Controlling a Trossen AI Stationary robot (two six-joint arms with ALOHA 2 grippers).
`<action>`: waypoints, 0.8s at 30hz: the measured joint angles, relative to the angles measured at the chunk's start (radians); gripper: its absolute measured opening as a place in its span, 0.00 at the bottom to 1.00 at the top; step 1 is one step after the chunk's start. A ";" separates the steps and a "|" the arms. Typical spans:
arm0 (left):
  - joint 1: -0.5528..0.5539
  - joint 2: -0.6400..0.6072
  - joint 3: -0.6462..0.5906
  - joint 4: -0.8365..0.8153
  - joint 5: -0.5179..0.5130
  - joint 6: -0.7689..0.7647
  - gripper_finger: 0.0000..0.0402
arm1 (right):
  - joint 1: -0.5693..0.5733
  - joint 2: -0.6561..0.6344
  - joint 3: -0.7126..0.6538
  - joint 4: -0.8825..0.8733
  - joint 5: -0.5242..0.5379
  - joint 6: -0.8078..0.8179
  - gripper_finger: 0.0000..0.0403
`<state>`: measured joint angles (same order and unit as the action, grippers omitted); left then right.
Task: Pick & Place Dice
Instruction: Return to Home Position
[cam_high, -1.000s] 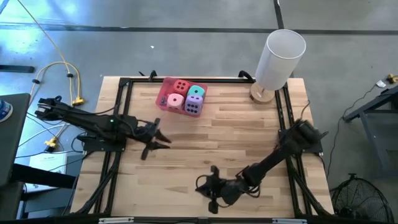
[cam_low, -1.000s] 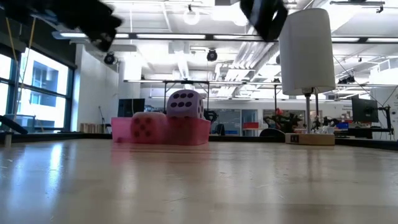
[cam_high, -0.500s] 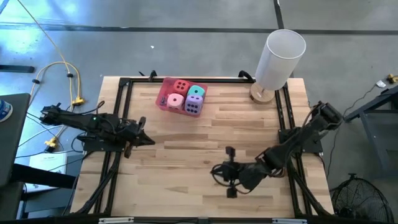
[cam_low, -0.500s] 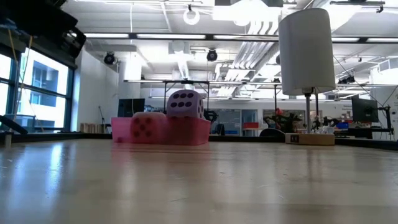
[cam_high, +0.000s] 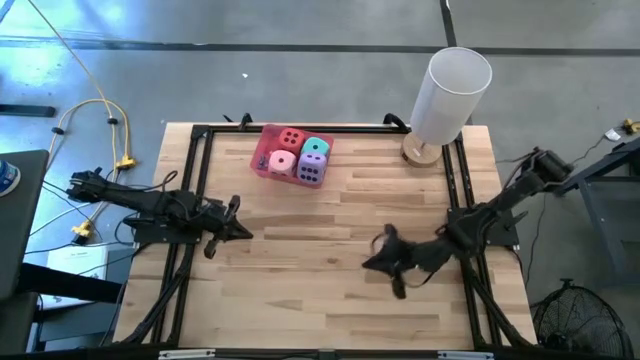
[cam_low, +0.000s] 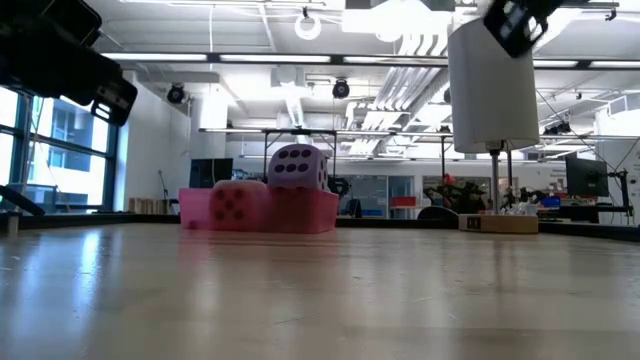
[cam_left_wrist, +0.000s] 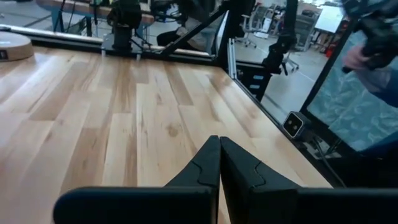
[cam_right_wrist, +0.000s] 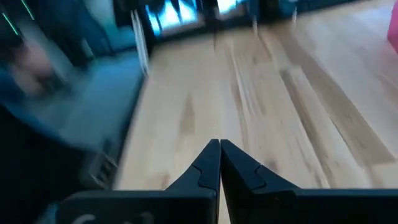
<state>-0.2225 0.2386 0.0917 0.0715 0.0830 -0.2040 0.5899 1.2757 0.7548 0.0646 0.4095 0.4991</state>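
Four soft dice sit in a pink tray (cam_high: 262, 160) at the table's far middle: red (cam_high: 292, 137), teal (cam_high: 317, 148), pink (cam_high: 283, 162) and purple (cam_high: 311, 171). The low view shows the purple die (cam_low: 297, 166) rising above the tray's wall (cam_low: 300, 212). My left gripper (cam_high: 243, 230) hovers shut near the table's left edge, with only bare wood ahead of its fingers (cam_left_wrist: 219, 142). My right gripper (cam_high: 368, 264) hovers shut at the right middle, clear of the table (cam_right_wrist: 219, 144). Neither gripper is near the dice.
A tall white cylinder (cam_high: 452, 92) stands on a round wooden base (cam_high: 418, 152) at the far right corner. A black frame (cam_high: 200, 132) runs along the table's edges. Bare wood (cam_high: 320, 220) lies between the two grippers. A person (cam_left_wrist: 367, 56) shows beyond the table.
My left gripper has shut and drawn back toward the table's left edge, sinking a little. My right gripper, still shut, has swung from the near edge toward the right and far side, rising. The dice and tray have stayed put.
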 joint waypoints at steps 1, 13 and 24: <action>0.000 0.000 -0.004 0.012 0.001 0.001 0.00 | -0.002 -0.038 -0.065 0.084 0.000 0.017 0.00; -0.002 0.000 -0.008 0.046 0.018 -0.032 0.00 | -0.025 -0.193 -0.561 0.810 0.023 0.018 0.00; 0.038 0.001 -0.008 0.038 -0.001 -0.054 0.00 | -0.123 -0.548 -0.745 0.770 -0.024 -0.075 0.00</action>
<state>-0.1840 0.2394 0.0834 0.1097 0.0818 -0.2577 0.4669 0.7276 0.0093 0.8344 0.3852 0.4245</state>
